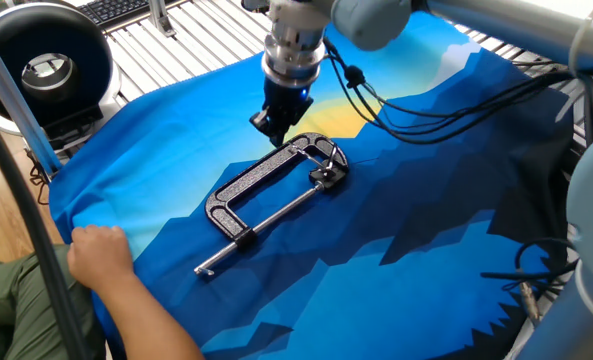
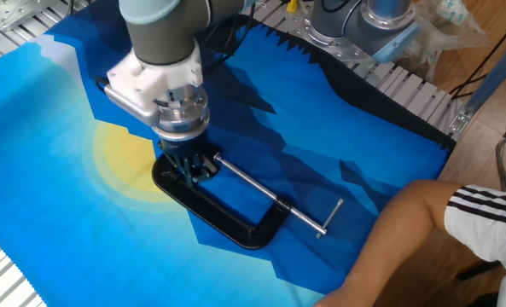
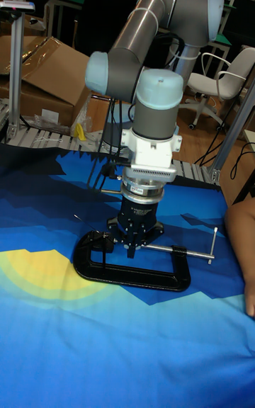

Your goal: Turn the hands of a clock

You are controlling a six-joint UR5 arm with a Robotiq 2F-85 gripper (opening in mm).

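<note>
1. Black cast C-clamp [image 1: 276, 185], one counted, is laid flat on the cloth directly below the gripper [image 1: 273, 128]; no readable marking is seen on it.
2. Clock: too small to be made out; if present, it is hidden at the clamp's jaw under the gripper.
3. Gripper, one, is pointed straight down just over the clamp's jaw end; its fingers are closed.
4. Blue printed cloth [image 1: 426, 220], one; no legible writing.
5. Person's hand [image 1: 101, 250], one, is rested on the cloth's edge, well apart from the gripper.
</note>
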